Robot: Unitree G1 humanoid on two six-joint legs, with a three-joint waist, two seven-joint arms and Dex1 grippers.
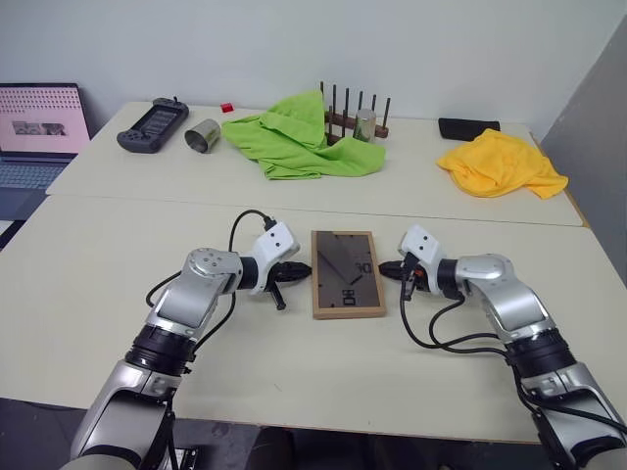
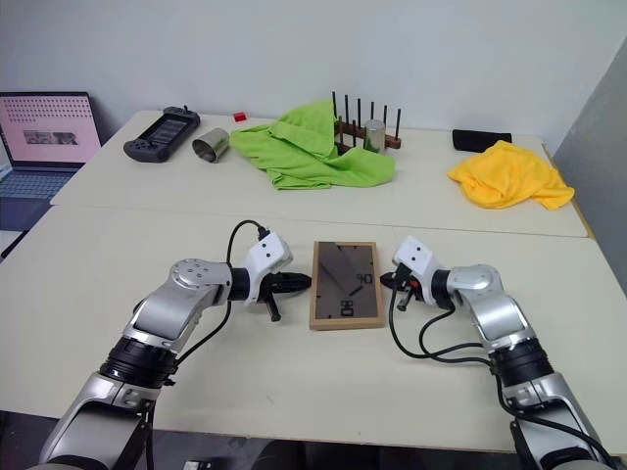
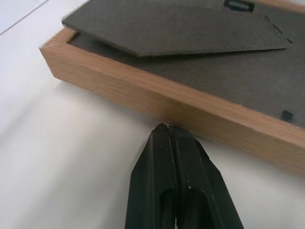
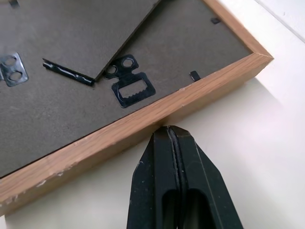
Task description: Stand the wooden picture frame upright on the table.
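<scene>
Lying flat, back side up, on the tabletop (image 1: 118, 343): wooden picture frame (image 1: 347, 273). Pressing against its left long edge with jaws fully closed and holding nothing: left gripper (image 3: 167, 128). Touching the opposite long edge with jaws likewise closed and empty, near the sawtooth hanger (image 4: 127, 87): right gripper (image 4: 167, 129).

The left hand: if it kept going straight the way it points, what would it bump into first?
The wooden picture frame. The left hand, fingers shut, points at the frame's long side edge, seemingly touching it already where it lies back-up on the table.
</scene>
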